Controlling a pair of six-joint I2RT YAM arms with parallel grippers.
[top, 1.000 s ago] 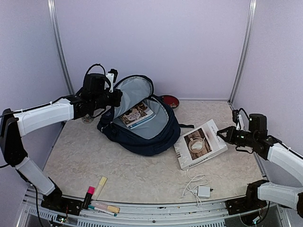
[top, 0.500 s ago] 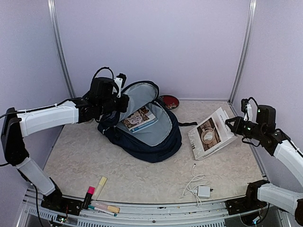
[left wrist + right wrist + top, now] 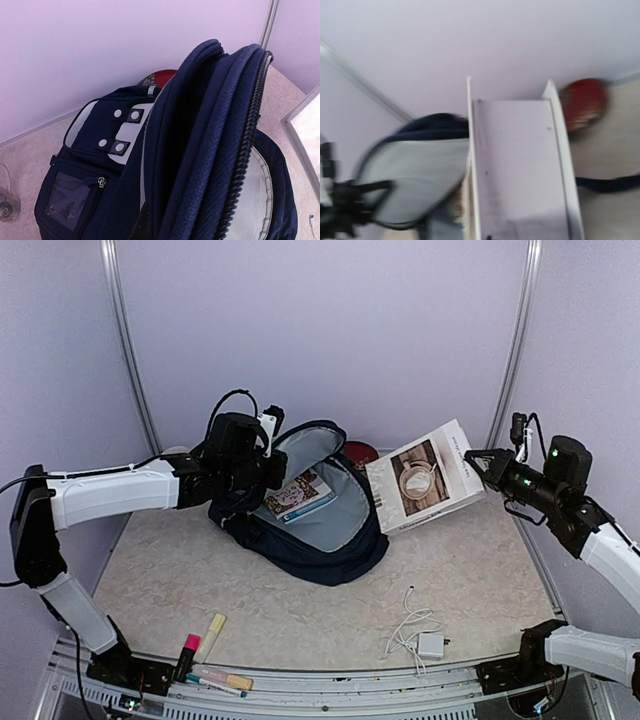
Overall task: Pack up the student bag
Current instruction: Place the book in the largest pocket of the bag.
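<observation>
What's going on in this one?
Two arms are packing the student bag. The left claw grips the bag's open flap and holds it up. The right claw is shut on a white book, held in the air, tilted, beside the bag's mouth. A second book lies inside. A charger and markers lie on the table.

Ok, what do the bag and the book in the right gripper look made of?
Student bag: matte navy woven fabric, with the weave and a toothed zipper visible; the grey lining looks synthetic. Book: paper, with a smooth white cover, probably card; it is flat though held by one edge.
</observation>
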